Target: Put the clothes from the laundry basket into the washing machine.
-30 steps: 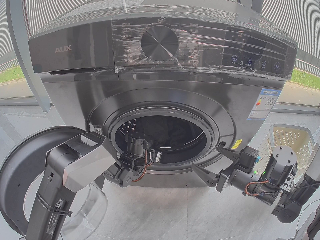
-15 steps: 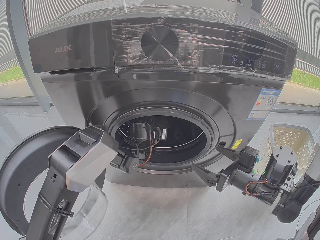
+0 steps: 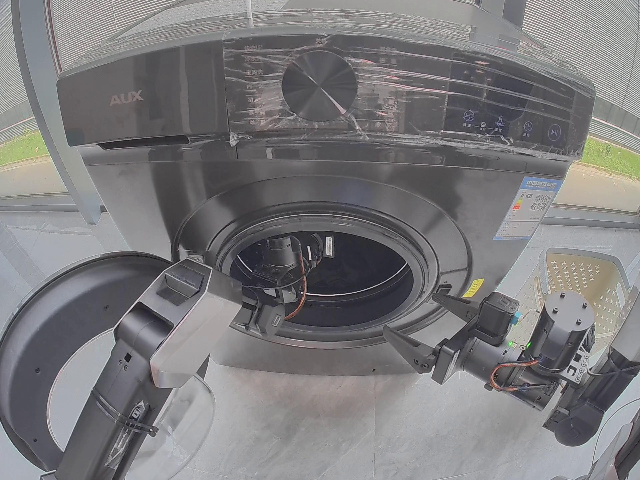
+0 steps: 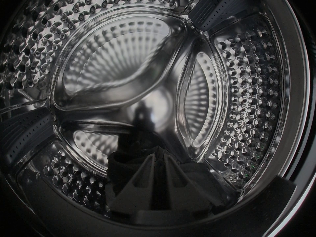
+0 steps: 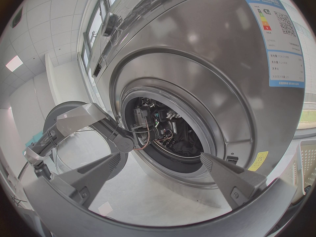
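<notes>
Deep in the dimpled steel washing machine drum [image 4: 115,66], the left gripper [image 4: 159,155] is almost shut at a dark crumpled garment [image 4: 118,168]. Right gripper [image 3: 412,315] hangs spread, empty.

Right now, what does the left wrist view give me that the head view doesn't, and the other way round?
Left wrist view: the drum from inside, with its dimpled wall and paddles, and the left gripper, fingers close together at dark clothes low in the drum.
Head view: the dial, the open door on the left, the basket on the right, and the right gripper, open, outside below the opening.
Both: the drum's inside. The head view has it from outside, with the left arm in the opening.
</notes>
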